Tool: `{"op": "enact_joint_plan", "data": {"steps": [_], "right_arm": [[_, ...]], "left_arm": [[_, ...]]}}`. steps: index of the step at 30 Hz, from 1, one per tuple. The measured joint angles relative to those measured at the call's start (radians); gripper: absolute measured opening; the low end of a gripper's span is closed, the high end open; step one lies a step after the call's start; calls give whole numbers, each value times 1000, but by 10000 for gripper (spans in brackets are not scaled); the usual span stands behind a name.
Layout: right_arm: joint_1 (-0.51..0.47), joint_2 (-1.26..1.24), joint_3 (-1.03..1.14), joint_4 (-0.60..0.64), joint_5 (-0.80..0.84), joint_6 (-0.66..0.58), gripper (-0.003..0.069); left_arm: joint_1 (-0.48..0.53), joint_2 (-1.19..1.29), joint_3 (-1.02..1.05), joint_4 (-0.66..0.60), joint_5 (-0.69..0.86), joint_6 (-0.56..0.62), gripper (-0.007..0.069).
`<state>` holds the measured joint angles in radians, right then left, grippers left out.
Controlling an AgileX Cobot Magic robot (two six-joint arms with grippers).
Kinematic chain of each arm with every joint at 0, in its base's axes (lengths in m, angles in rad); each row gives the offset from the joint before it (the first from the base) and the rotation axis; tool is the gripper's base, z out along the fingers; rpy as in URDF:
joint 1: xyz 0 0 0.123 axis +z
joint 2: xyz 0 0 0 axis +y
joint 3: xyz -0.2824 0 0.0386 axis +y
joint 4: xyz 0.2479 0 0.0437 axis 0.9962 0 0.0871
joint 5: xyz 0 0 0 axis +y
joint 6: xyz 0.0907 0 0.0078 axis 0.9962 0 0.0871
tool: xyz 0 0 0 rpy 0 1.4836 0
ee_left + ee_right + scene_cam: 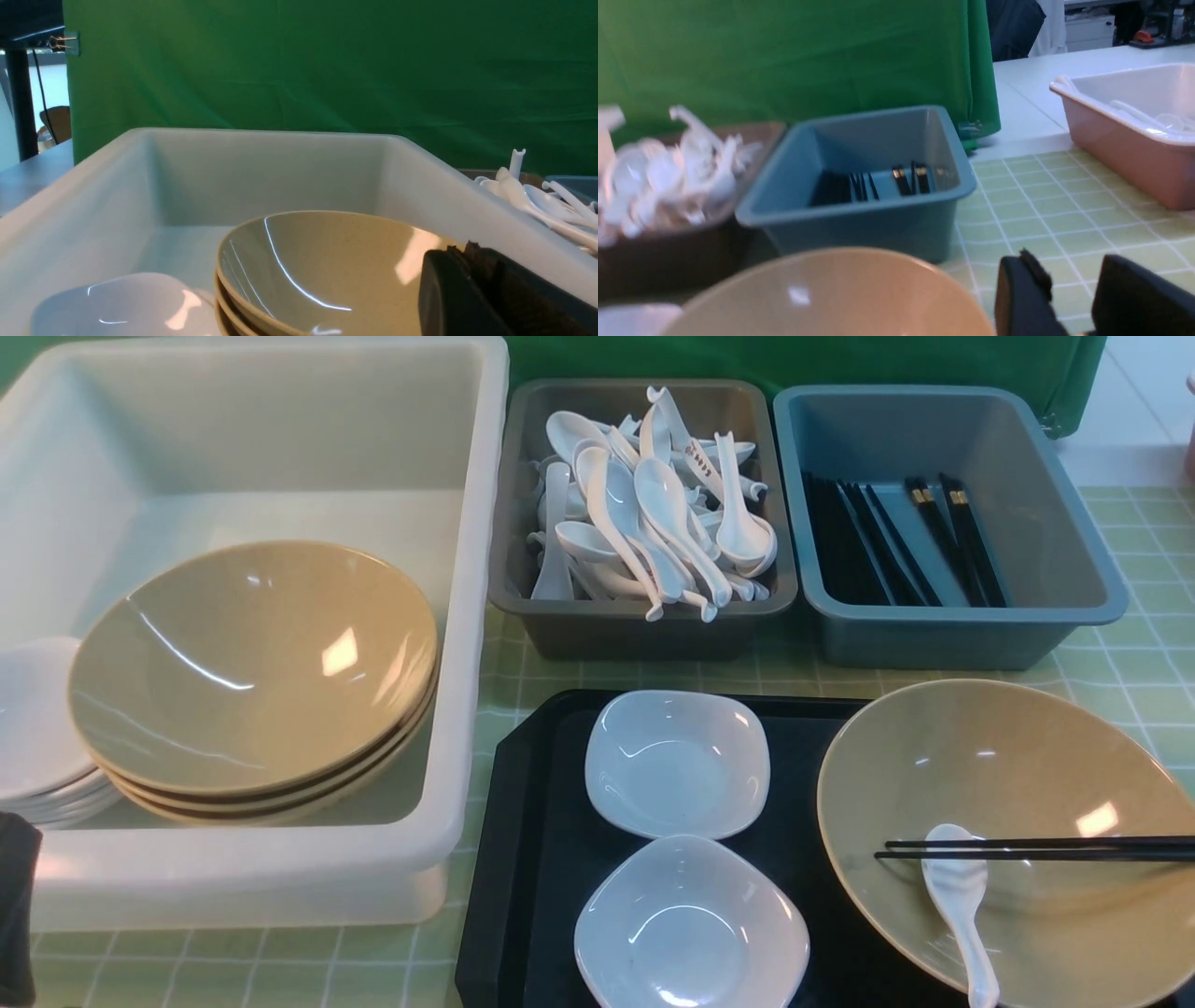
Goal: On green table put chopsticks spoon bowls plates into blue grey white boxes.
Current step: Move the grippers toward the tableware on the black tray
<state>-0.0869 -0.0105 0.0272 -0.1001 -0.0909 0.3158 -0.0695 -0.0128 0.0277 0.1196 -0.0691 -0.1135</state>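
The chopsticks (1036,848) are laid across the tan bowl (980,756) on the black tray (523,859), near right. Their long axis runs left to right and passes off the right edge of the front view. The right gripper (1069,303) is shown near that bowl's rim, jaws parted with nothing between them, and is judged the nearer arm. The left gripper (472,289) is clenched on nothing by the white box (467,616), well apart. The blue box (943,635) lies beyond the bowl, farther back.

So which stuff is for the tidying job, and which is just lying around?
For the job: tan bowl, chopsticks, spoon, far white plate, near white plate, white box, grey box, blue box.

Just lying about: black tray, pink tub, green curtain.
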Motion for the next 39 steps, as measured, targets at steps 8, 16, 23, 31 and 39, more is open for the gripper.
{"op": "enact_joint_plan", "data": {"steps": [8,16,23,31,39], "right_arm": [[0,0,-2,1,-218,158,236],[0,71,-322,2,-42,199,236],[0,382,-690,2,329,28,236],[0,694,-759,16,507,-184,236],[0,877,-844,234,829,-563,236]], "left_arm": [[0,0,0,-146,-370,-310,-1],[0,32,-216,-61,-252,-544,-1],[0,317,-634,74,345,-586,-1],[0,480,-713,167,601,-294,-1],[-50,436,-630,-51,622,-215,-1]]}}
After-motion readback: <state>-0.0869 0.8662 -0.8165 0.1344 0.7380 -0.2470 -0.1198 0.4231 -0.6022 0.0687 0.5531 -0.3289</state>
